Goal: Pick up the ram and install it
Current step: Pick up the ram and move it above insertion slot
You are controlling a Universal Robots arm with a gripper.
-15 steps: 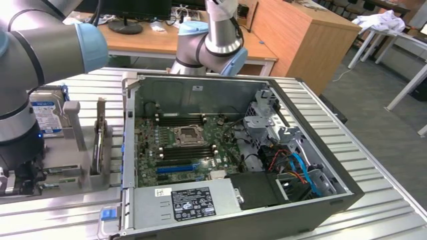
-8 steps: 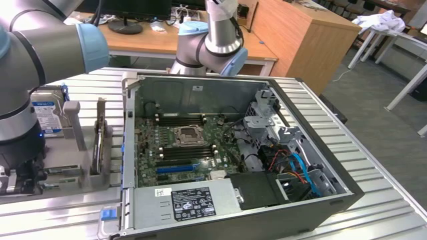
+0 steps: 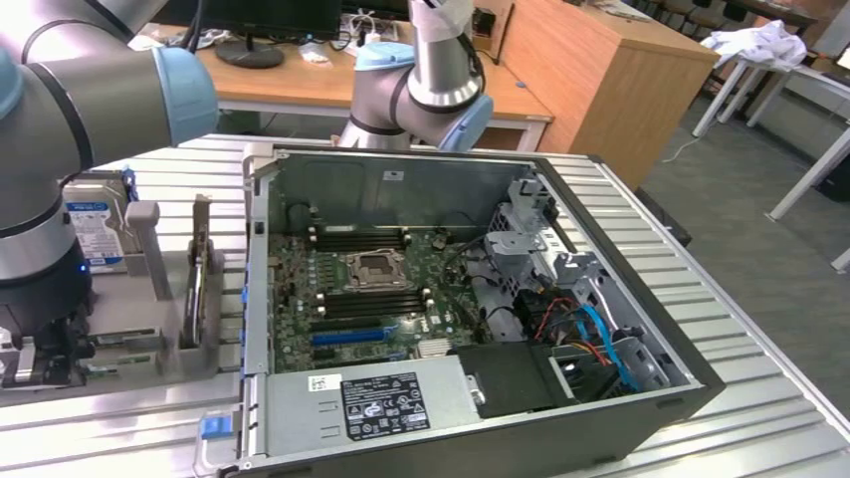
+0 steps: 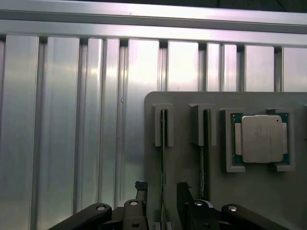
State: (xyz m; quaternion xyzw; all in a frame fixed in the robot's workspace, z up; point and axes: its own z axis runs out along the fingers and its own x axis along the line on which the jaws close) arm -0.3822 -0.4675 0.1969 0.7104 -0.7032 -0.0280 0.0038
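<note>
Hangs over the flat grey plastic holder plate [image 4: 184, 163] with the black two-fingered gripper [image 4: 161, 188] spread wide apart and clamped on nothing. Straddles the ram [image 4: 163, 165], a long, thin circuit-board stick standing on edge in one of the plate's slotted brackets, with one finger on either side and a gap left to each. Shows a second thin stick [image 4: 205, 163] on edge in the neighbouring bracket of the same plate, and just past that bracket a square silver processor chip [image 4: 260, 139] seated in a square frame on the plate. Sets the plate on the ribbed aluminium bench [image 4: 62, 134]. From the exterior view, finds a boxy silver hard drive with a blue-white label [image 3: 94, 231] upright on the plate, close to the arm. Finds also, beside the plate on the exterior view's right, an open dark grey computer case [image 3: 638, 423] lying on the bench, its green motherboard [image 3: 398, 299] exposed.
</note>
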